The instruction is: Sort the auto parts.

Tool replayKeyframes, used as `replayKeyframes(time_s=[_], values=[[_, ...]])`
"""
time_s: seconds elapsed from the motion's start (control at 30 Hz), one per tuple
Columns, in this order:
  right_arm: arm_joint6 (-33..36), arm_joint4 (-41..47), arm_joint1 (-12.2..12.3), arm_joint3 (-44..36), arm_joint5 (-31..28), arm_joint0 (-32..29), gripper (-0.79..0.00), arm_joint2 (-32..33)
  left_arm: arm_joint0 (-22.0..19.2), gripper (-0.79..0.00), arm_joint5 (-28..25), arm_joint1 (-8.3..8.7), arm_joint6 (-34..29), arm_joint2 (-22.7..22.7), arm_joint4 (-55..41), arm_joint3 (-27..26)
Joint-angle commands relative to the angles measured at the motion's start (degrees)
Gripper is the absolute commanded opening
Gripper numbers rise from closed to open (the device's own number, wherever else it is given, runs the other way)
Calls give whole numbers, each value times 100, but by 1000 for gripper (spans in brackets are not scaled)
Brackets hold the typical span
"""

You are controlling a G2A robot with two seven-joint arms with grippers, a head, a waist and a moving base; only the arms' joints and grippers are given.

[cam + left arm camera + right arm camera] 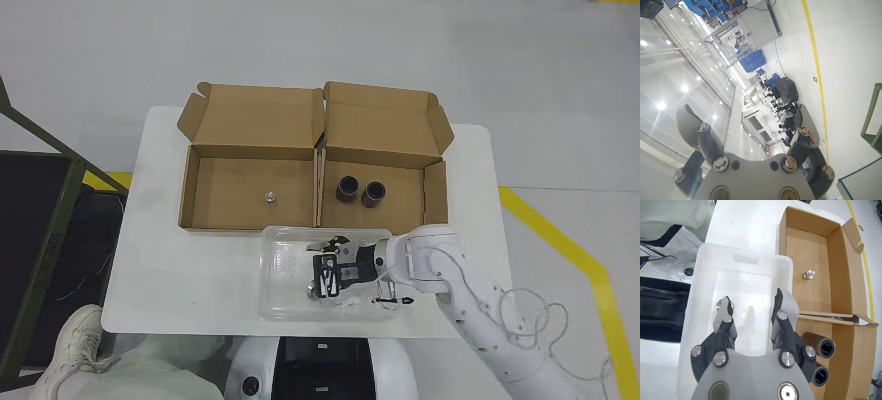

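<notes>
The right gripper [753,295] hangs open and empty over the clear bin [745,283] — a silver metal part lies inside. The boxes [240,190] lie at its 12 o'clock.

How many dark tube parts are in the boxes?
2. The first tube lies in the right-hand cardboard box, near its left wall. The second tube lies just beside it. None seems hidden.
</notes>
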Motion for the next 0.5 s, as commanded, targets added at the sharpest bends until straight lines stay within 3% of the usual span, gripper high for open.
replayKeyframes(time_s=[0.0, 0.47], values=[[4, -20, 79, 9, 0, 39, -323, -113, 0, 0, 0, 0, 0, 0, 0, 0], [-6, 2, 507, 302, 0, 571, -326, -969, 0, 0, 0, 0, 0, 0, 0, 0]])
